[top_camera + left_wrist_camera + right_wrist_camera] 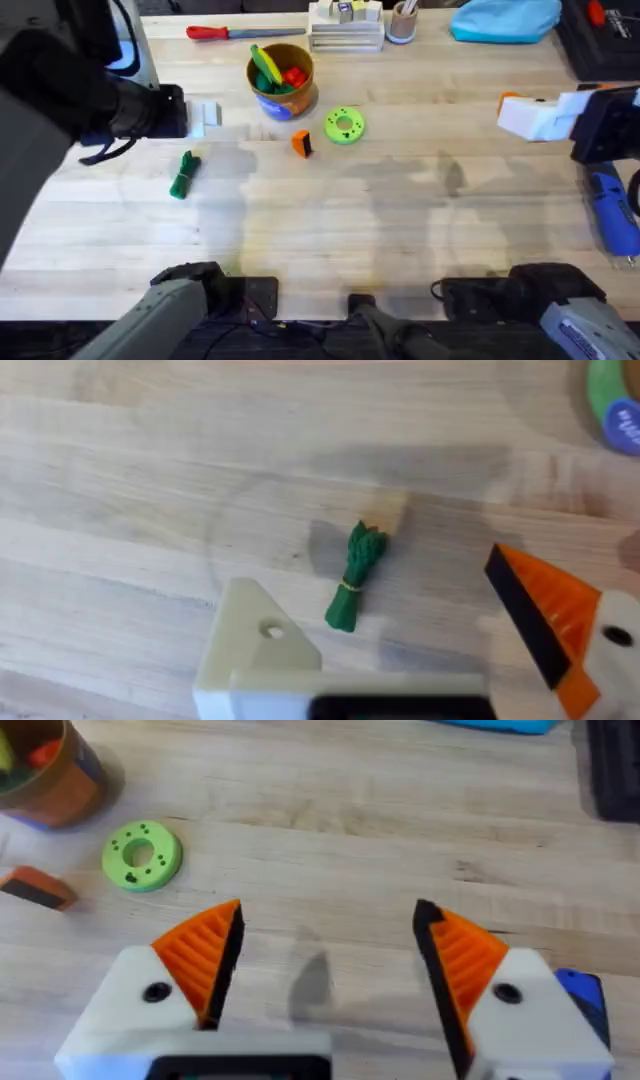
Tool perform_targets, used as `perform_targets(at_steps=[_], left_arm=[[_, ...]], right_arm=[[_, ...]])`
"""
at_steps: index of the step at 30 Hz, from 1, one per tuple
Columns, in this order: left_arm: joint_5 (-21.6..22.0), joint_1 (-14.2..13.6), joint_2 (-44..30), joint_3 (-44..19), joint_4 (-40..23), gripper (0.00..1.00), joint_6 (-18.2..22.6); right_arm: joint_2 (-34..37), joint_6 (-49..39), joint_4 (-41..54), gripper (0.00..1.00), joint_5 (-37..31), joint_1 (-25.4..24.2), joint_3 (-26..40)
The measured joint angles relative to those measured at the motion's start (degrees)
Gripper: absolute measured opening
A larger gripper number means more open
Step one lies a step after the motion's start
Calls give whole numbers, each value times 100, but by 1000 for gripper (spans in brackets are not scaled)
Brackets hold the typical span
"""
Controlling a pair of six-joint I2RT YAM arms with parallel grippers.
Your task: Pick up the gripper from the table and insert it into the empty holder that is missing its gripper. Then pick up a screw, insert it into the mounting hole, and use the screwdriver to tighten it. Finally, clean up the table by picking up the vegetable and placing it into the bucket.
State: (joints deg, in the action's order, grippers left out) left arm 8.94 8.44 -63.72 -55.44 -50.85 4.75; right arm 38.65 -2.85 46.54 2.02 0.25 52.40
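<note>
Overhead: the vegetable [184,175] lies on the bare table [330,240], down-left of the bucket [282,80] and well apart from it. The screwdriver [611,208] sits at the far right edge.

Left wrist: the left gripper [400,645] hangs over the vegetable with its fingers spread wide and nothing held, so I'd say it's the cleanup step.

Right wrist: the right gripper [330,970] is also spread and empty, over bare wood near the green ring [142,855].

Next the left one needs to drop, straddle the veggie and pinch
</note>
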Motion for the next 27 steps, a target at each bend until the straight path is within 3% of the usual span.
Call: perform_targets(at_steps=[9,10,14,16,19,20,23,24,27], left_arm=[[163,145,-1078,0,-143,992,22],[165,145,-1140,0,-138,955,11],[169,145,-1233,0,-35,318,90],[197,117,-1180,0,-32,50,147],[275,-118,-850,0,63,5,168],[293,-697,-233,0,19,400,209],[285,-1498,410,0,-84,866,210],[262,-1790,615,0,-79,959,185],[77,-2699,1187,0,137,993,188]], right_arm=[[-2,0,0,991,48,0,0],[-2,0,0,990,50,0,0],[-2,0,5,991,63,0,0],[-2,0,25,991,62,0,0],[-2,0,27,991,63,0,0],[-2,0,27,991,63,0,0],[-2,0,26,991,63,0,0],[-2,0,26,991,63,0,0],[-2,0,28,991,63,0,0]])
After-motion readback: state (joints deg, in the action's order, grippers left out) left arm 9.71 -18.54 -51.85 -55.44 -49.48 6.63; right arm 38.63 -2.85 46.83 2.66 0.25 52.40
